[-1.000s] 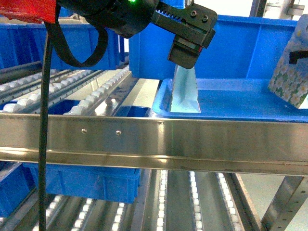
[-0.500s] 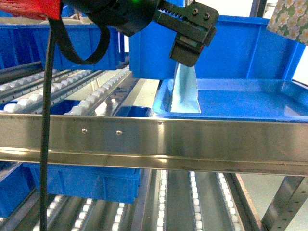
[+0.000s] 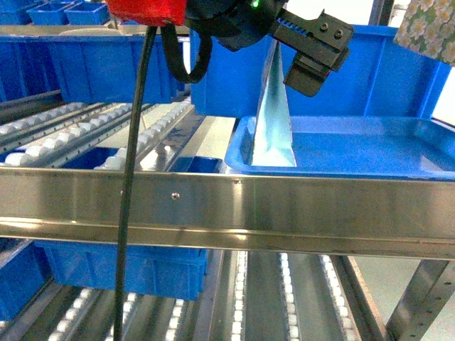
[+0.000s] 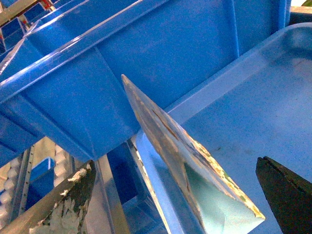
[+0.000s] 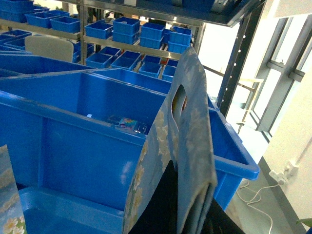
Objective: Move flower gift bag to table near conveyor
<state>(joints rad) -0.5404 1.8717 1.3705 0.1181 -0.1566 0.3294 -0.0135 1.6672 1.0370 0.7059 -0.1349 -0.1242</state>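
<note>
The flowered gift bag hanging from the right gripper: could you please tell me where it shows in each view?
Head: the gift bag is cut off in the top right corner.
Left wrist: not in it; only a second bag shows.
Right wrist: in the centre, rising from the bottom edge.
Shared landmark: the big blue bin just behind, seen in all three.

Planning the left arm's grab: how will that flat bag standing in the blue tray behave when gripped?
The bag looks thin and folded flat, so probably light and floppy. Standing on a narrow base in the tray, it may tip if the open left gripper nudges it.
</note>
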